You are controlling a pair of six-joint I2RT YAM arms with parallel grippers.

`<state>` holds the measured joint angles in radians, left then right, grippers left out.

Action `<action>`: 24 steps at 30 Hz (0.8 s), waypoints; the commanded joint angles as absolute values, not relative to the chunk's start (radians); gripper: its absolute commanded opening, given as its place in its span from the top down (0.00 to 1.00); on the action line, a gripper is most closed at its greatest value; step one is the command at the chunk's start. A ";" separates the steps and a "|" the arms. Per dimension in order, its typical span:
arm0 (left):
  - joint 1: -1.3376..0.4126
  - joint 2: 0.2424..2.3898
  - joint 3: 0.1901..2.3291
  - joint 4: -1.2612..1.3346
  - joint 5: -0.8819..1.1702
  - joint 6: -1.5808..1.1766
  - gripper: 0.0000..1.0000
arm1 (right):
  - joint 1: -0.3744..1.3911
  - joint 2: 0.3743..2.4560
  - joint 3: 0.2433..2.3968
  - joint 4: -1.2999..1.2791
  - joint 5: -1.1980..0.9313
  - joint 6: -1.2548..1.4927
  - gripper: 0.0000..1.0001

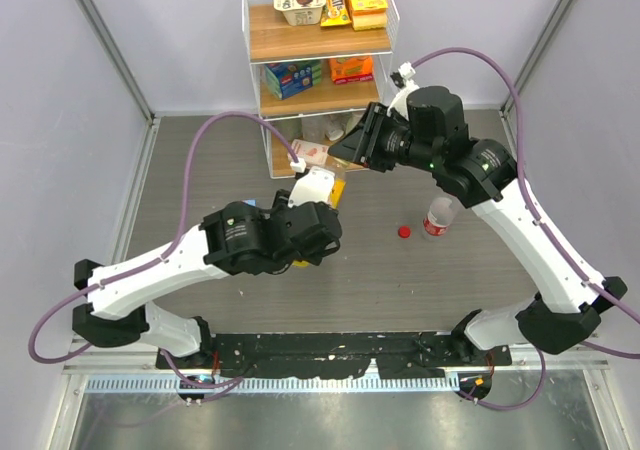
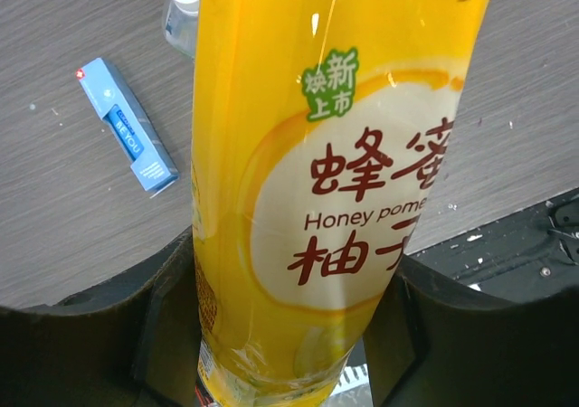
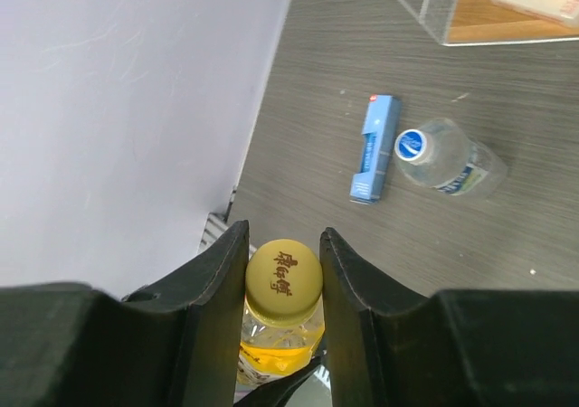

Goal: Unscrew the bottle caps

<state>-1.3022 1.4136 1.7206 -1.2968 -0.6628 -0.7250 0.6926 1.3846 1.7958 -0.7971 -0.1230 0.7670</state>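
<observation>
My left gripper (image 2: 294, 321) is shut on the lower body of the yellow-orange juice bottle (image 2: 335, 154) and holds it up; in the top view only a strip of the bottle (image 1: 338, 188) shows by that gripper (image 1: 322, 186). My right gripper (image 3: 284, 260) is shut on its yellow cap (image 3: 284, 282), fingers on both sides, and shows in the top view (image 1: 348, 152) too. The bottle with the red label (image 1: 438, 218) stands on the table, and a red cap (image 1: 404, 232) lies beside it. The short water bottle (image 3: 445, 158) with a blue cap stands on the table.
A small blue box (image 3: 374, 149) lies next to the water bottle. A wire shelf rack (image 1: 320, 70) with snack boxes stands at the back. Grey walls close in both sides.
</observation>
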 commanded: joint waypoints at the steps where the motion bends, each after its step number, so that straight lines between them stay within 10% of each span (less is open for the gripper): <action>1: -1.305 1.327 1.671 -1.212 -0.641 -0.745 1.00 | 0.698 1.312 1.723 -0.576 -0.302 0.729 0.98; 24: -1.305 1.088 1.385 -0.775 -0.223 -0.664 1.00 | 0.635 1.209 1.537 0.049 -0.892 0.796 0.99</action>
<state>-1.3006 1.1049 1.4265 -0.9112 -0.3622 -0.7208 0.6273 1.2541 1.5158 -0.2241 -0.6662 0.7147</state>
